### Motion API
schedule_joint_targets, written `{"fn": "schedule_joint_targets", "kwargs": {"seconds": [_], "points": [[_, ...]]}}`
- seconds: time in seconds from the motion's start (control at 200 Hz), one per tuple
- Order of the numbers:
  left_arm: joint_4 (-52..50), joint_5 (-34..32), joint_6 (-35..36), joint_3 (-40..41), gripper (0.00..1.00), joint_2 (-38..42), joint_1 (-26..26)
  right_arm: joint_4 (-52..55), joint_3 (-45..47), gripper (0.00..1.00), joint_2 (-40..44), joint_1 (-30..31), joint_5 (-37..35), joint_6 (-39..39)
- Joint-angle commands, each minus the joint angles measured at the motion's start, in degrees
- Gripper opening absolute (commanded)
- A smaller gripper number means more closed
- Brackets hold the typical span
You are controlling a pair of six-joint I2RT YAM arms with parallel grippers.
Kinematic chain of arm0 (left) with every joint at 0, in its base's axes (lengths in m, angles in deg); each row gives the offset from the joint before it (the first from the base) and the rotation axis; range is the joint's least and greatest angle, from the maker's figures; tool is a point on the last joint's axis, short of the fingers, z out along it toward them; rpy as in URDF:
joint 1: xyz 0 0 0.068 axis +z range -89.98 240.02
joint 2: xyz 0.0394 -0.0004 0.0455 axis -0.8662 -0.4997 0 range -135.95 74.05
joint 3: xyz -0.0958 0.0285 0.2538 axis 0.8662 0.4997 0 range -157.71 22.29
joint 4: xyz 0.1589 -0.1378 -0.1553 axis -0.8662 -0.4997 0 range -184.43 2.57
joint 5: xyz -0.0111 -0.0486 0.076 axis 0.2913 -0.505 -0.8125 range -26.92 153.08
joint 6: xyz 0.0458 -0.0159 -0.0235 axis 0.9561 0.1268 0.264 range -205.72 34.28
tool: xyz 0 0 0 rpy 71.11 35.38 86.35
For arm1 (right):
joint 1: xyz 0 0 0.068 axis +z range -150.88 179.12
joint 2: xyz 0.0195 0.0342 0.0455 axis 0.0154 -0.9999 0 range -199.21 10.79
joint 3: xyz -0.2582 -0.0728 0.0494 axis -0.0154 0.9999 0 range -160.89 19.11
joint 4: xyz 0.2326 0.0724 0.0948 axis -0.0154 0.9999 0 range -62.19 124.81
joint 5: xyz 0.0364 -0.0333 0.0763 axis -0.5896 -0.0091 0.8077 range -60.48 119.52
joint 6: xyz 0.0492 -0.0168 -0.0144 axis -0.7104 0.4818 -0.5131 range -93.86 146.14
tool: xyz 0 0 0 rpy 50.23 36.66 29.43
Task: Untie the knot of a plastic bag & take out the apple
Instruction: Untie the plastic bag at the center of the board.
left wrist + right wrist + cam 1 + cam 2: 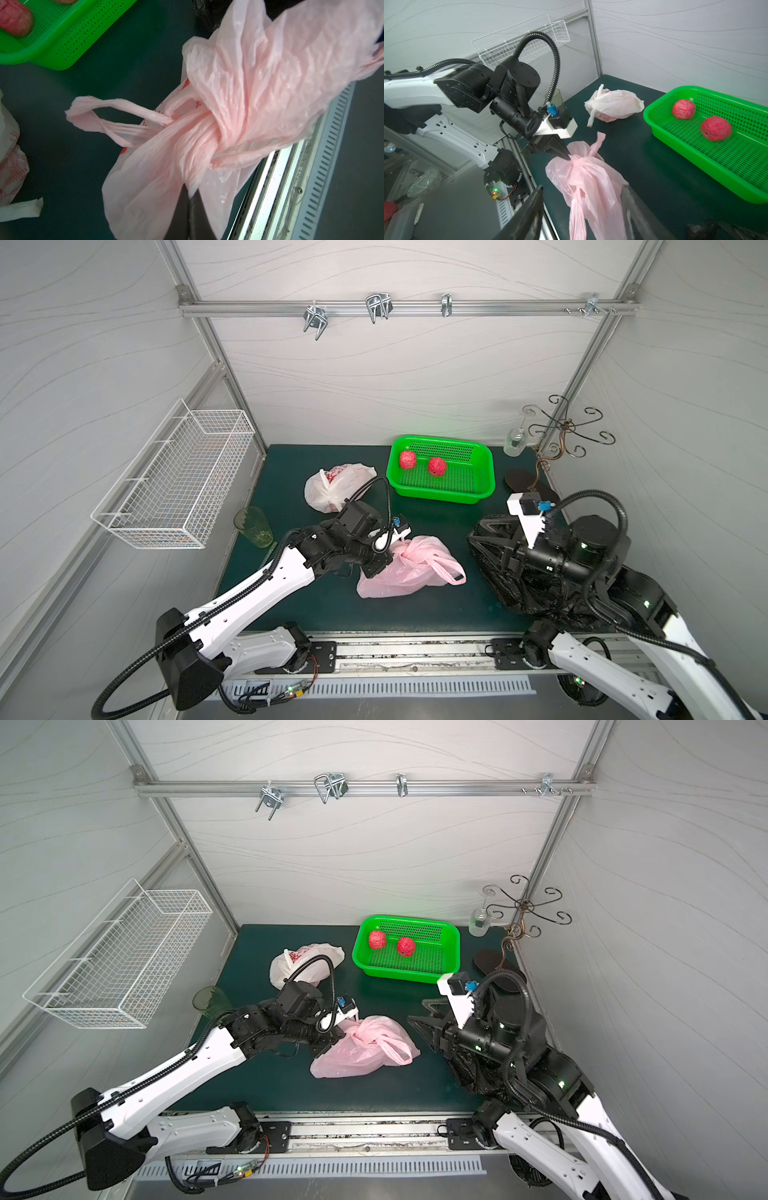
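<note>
Pink bag (pixel 409 568) lies on the dark mat (pixel 291 593), near the front edge and about the middle, between the two arms. Its knot (pixel 199 133) is tied tight, with one loop handle (pixel 97 120) sticking up beside it. What is inside the pink bag cannot be seen.

The left gripper (pixel 568 156) has its jaws closed on the pink plastic just beside the knot. The right gripper (pixel 422 1017) is near the bag's other side but apart from it. Its jaws stand well apart and hold nothing; in the right wrist view the two fingers (pixel 525 214) frame the bag's loose end.

A black bag (pixel 532 589) lies crumpled under the right arm, close to the pink bag. Behind the left arm lies a white bag (pixel 336 487), also tied, partly covered in both top views by that arm's cable. At the back of the mat stands a green basket (pixel 442 470) with two red apples (pixel 407 459) in it, near each other but apart. A green cup (pixel 254 526) stands at the mat's left edge.
</note>
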Motion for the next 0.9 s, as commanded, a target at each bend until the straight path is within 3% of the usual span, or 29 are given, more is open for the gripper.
{"fn": "schedule_joint_targets", "kwargs": {"seconds": [0.0,0.2,0.36,0.54,0.61,0.72,0.895], "points": [[-0.06,-1.9,3.07,0.15,0.0,1.0,-1.46,8.49,-1.07,0.56,-10.48,2.85,6.33,5.52],[-0.38,-1.23,3.26,0.79,0.0,2.33,-2.95,9.66,-1.01,0.57,-19.59,9.69,4.42,6.77],[0.06,0.12,2.95,0.95,0.0,3.57,-3.6,8.72,-0.56,0.56,-23.4,11.15,2.33,6.13],[-0.61,0.01,2.78,0.72,0.0,3.24,-4.18,7.43,-0.79,0.48,-24.01,11.51,0.5,4.86],[-0.72,-0.15,2.67,0.73,0.0,3.04,-4.36,7.51,-1.09,0.38,-24.23,11.69,-0.28,4.65],[-0.89,-0.28,2.6,0.75,0.0,2.97,-4.47,7.53,-1.25,0.12,-24.33,11.71,-1.26,4.5],[-1.92,-1.29,2.71,1.37,0.0,1.56,-4.81,7.58,-1.68,0.09,-22.78,11.75,-2.75,4.41]]}}
